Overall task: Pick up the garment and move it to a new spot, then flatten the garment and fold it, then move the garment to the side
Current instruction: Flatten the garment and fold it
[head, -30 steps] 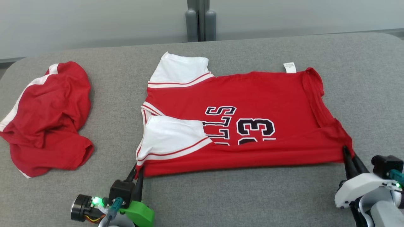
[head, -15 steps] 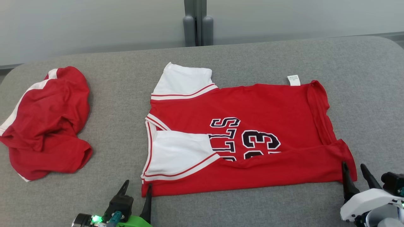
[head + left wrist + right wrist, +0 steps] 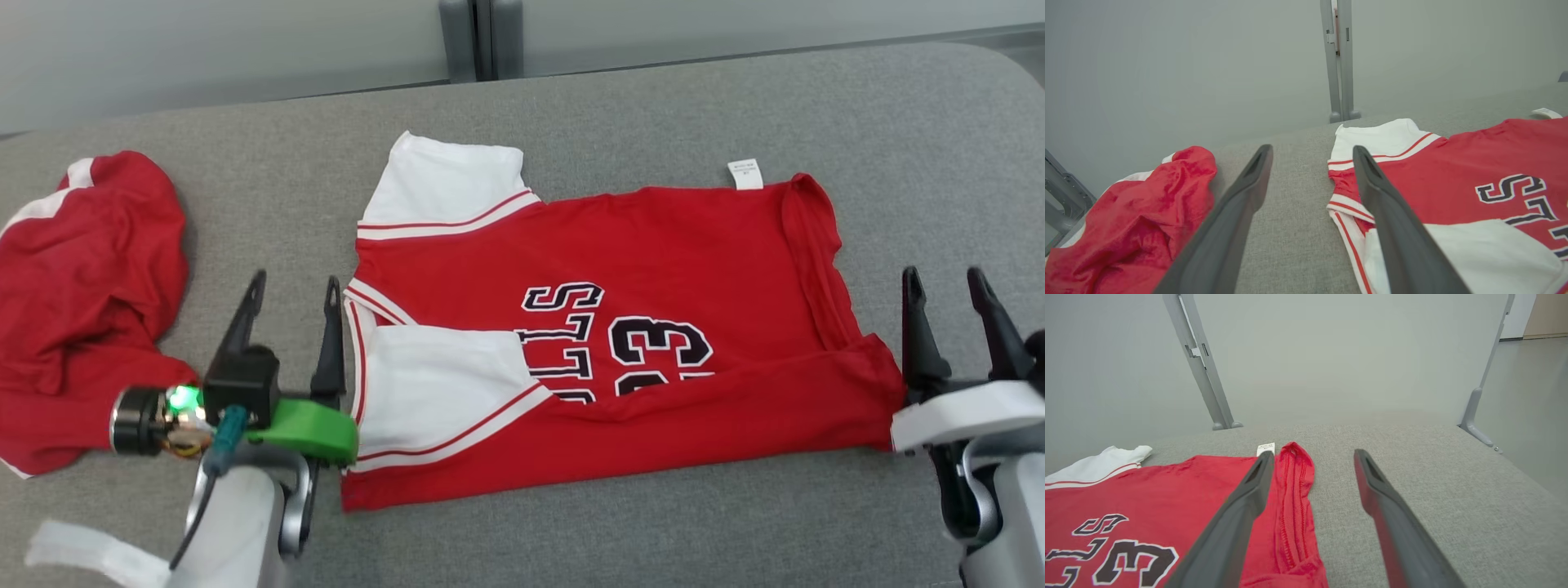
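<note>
The garment [image 3: 653, 261], a red jersey with white sleeves and black lettering, lies flat on the grey table [image 3: 571, 539], its near edge folded up over the print. My left gripper [image 3: 295, 279] stands open just left of the jersey's collar side, nothing between its fingers. My right gripper [image 3: 940, 273] stands open just right of the jersey's hem, apart from the cloth. In the left wrist view the left gripper [image 3: 1311, 149] frames bare table beside the garment [image 3: 1453, 171]. In the right wrist view the right gripper [image 3: 1313, 453] straddles the hem edge of the garment [image 3: 1167, 490].
A second red and white garment [image 3: 73, 294] lies crumpled at the table's left end, also in the left wrist view [image 3: 1139, 220]. A white label [image 3: 745, 173] sticks out at the jersey's far edge. A grey post [image 3: 478, 37] stands behind the table.
Both grippers were shut on the jersey's near corners; they have let go, opened wide and moved up beside the jersey. The head camera has also shifted.
</note>
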Controlling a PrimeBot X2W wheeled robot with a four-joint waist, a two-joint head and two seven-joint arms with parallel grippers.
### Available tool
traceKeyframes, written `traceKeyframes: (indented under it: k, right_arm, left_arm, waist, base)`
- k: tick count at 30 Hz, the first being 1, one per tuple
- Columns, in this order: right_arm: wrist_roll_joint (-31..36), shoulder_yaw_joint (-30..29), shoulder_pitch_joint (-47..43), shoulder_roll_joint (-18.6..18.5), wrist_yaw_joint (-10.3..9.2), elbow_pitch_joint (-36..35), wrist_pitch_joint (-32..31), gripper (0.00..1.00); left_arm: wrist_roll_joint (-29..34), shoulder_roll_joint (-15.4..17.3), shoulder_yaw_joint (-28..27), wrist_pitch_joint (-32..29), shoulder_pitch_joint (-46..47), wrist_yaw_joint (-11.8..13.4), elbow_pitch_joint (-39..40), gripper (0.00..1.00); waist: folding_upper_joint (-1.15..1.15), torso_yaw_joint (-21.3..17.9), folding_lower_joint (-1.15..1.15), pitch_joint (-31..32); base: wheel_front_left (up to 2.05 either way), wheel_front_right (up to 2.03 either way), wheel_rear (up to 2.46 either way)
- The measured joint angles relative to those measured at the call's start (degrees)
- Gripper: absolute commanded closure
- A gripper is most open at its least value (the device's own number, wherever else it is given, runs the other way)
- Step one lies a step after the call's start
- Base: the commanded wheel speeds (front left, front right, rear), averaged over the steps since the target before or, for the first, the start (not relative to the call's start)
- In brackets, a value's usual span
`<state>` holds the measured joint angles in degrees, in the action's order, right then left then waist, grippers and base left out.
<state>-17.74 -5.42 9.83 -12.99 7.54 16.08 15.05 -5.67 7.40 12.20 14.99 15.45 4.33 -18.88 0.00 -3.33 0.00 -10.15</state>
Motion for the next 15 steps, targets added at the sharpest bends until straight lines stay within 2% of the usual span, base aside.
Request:
traceKeyframes:
  k: [3, 6, 9, 12, 15]
  right_arm:
    - [0.5, 1.4, 3.7, -0.7, 0.0, -2.3, 0.0, 0.0]
    - [0.8, 3.3, 7.3, -1.6, 0.0, -3.0, -0.5, 0.0]
    - [1.0, 5.5, 11.4, -2.5, 0.0, -3.3, -1.1, 0.0]
    - [0.7, 6.5, 14.8, -3.2, 0.0, -2.9, -2.1, 0.0]
    - [0.5, 5.7, 17.6, -3.3, -0.01, -2.6, -2.3, 0.0]
  left_arm:
    - [-0.7, 0.8, 0.6, -1.8, 6.2, -3.2, -1.1, 0.0]
    - [-1.5, 1.5, 2.3, -9.1, 12.4, -7.5, -4.1, 0.0]
    - [-3.1, 2.9, 3.1, -15.9, 20.4, -10.0, -6.5, 0.0]
    - [-5.0, 4.7, 4.9, -23.8, 27.6, -11.3, -10.2, 0.0]
    - [-8.1, 6.7, 7.1, -30.2, 33.6, -11.6, -13.8, 0.0]
  waist:
    - [0.0, -0.7, 0.0, -2.0]
    - [0.0, -1.5, 0.0, -4.1]
    - [0.0, -2.5, 0.0, -6.4]
    - [0.0, -3.5, 0.0, -8.9]
    - [0.0, -4.5, 0.0, -11.3]
  base:
    - [0.0, 0.0, 0.0]
    - [0.0, 0.0, 0.0]
    - [0.0, 0.0, 0.0]
    - [0.0, 0.0, 0.0]
    - [0.0, 0.0, 0.0]
